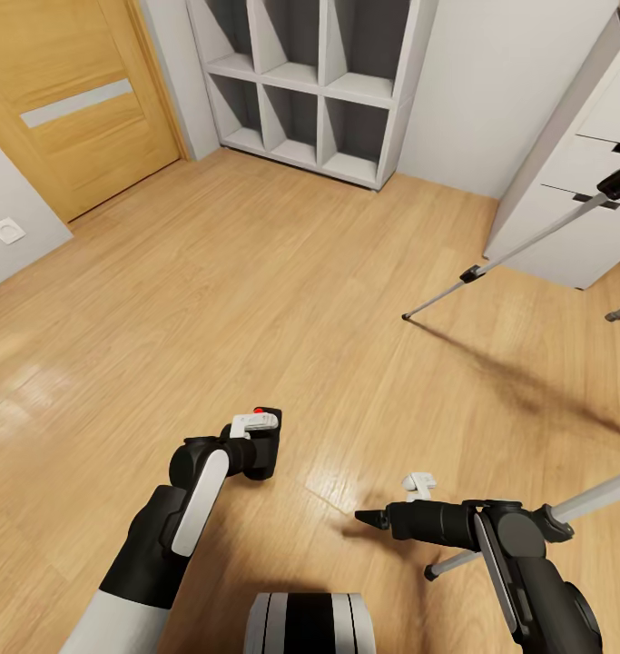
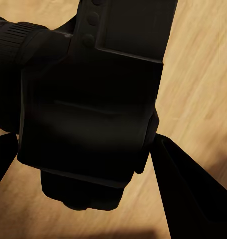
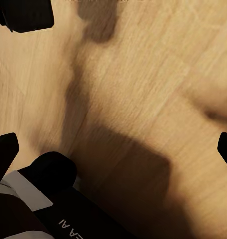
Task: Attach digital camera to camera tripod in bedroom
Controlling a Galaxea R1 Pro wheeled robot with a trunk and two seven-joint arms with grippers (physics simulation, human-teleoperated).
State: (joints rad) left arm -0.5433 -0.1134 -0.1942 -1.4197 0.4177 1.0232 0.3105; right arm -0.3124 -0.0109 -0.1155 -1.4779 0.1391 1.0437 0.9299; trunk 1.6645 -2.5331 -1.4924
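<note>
The digital camera (image 1: 260, 443) is pinched between the fingers of the left gripper (image 1: 255, 445) and carried low over the floor, red button up; in the left wrist view its black body (image 2: 88, 99) sits between the two dark fingers (image 2: 193, 194), a grip judged firm enough for carrying it to the mount. The right gripper (image 1: 375, 519) is held empty in front of the robot; in the right wrist view its fingertips (image 3: 4, 149) stand far apart over bare boards, probably kept free to steady the stand. The camera tripod (image 1: 518, 250) stands to the right, well apart from the camera, its silver legs splayed and a black leg joint at the picture's edge. The floor (image 1: 255, 272) is light wood planking, glossy in patches. A wooden door (image 1: 73, 100), white cube shelves (image 1: 319, 82), pale walls and a white cabinet (image 1: 573, 182) enclose the bedroom.
</note>
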